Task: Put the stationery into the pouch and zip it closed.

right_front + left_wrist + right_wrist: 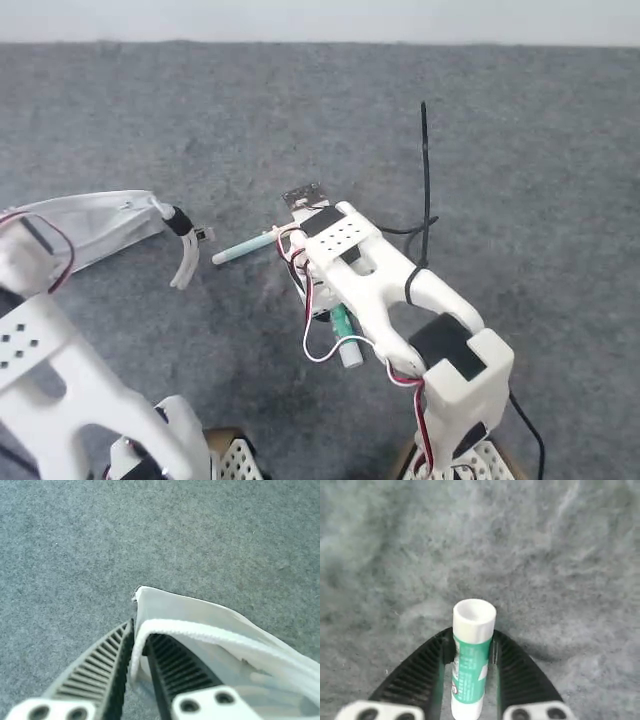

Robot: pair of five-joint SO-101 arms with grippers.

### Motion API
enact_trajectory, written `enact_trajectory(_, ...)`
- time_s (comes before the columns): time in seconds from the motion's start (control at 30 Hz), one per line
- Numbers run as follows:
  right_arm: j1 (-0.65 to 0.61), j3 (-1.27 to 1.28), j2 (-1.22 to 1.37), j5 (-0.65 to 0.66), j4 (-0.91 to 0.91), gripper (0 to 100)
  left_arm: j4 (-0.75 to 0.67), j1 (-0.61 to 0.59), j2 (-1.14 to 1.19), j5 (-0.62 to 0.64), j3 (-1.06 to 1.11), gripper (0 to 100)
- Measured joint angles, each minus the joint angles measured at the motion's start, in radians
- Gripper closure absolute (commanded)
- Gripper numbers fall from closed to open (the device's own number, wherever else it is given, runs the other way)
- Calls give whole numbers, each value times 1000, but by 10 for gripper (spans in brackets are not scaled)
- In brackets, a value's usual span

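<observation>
the right tool point(472, 639) pinches a green and white glue stick point(474, 616), whose white end juts past the fingertips toward the grey bench point(570, 555). the left tool point(140, 630) is pressed together on the rim of the white pouch point(200, 617). a teal pen point(245, 247) lies on the bench between the pouch and the right arm.

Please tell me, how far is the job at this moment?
Done: nothing visibly; the pouch is not zipped. In hand: the left gripper pinches its edge, the right gripper holds a glue stick. Left: put in the glue stick and the pen lying on the table, then zip.
</observation>
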Motion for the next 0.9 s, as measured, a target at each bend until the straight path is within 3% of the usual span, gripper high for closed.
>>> enact_trajectory(0.47,-3,2,-511,-61,64,992,-2,28,-2,0,0,990)
enact_trajectory(0.9,-110,2,-835,-61,-193,992,78,213,-130,-12,18,990)
